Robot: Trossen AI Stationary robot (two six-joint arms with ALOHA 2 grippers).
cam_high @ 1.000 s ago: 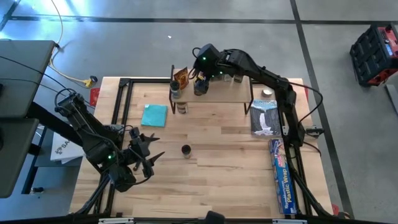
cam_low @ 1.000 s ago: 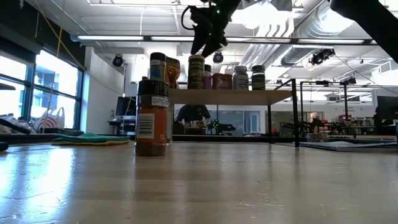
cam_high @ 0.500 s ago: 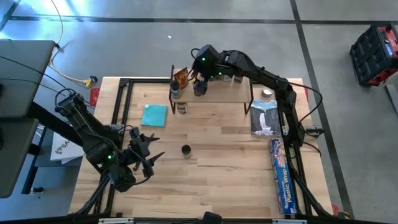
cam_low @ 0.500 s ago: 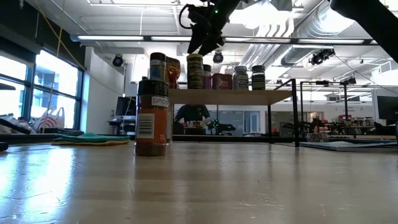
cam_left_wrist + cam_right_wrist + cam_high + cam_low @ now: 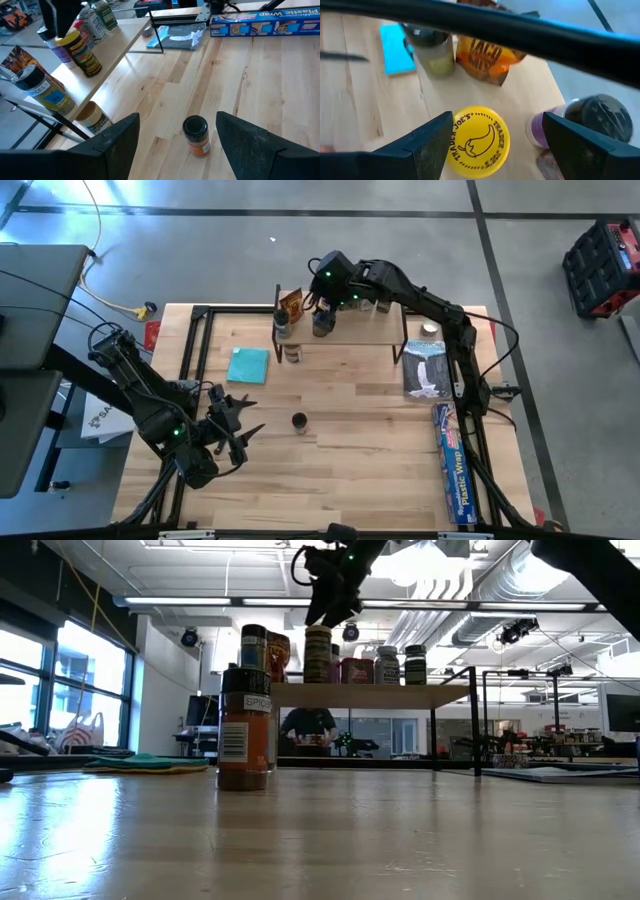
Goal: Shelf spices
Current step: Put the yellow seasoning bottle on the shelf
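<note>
My right gripper (image 5: 328, 612) hangs open just above the yellow-lidded jar (image 5: 476, 141), which stands on the left end of the shelf (image 5: 365, 332). Its fingers stand to either side of the lid, clear of it. Beside that jar are a purple jar with a dark lid (image 5: 590, 120), the orange packet (image 5: 291, 307) and several more jars (image 5: 385, 664). One orange jar with a dark lid (image 5: 299, 422) stands on its base on the table. My left gripper (image 5: 240, 430) waits open to its left, and that jar (image 5: 196, 136) shows ahead between its fingers.
A jar (image 5: 291, 353) stands on the table under the shelf's left end, and another (image 5: 281, 325) at the shelf's left edge. The teal cloth (image 5: 248, 365) lies left of the shelf. A grey packet (image 5: 427, 370) and the blue wrap box (image 5: 452, 462) lie at the right.
</note>
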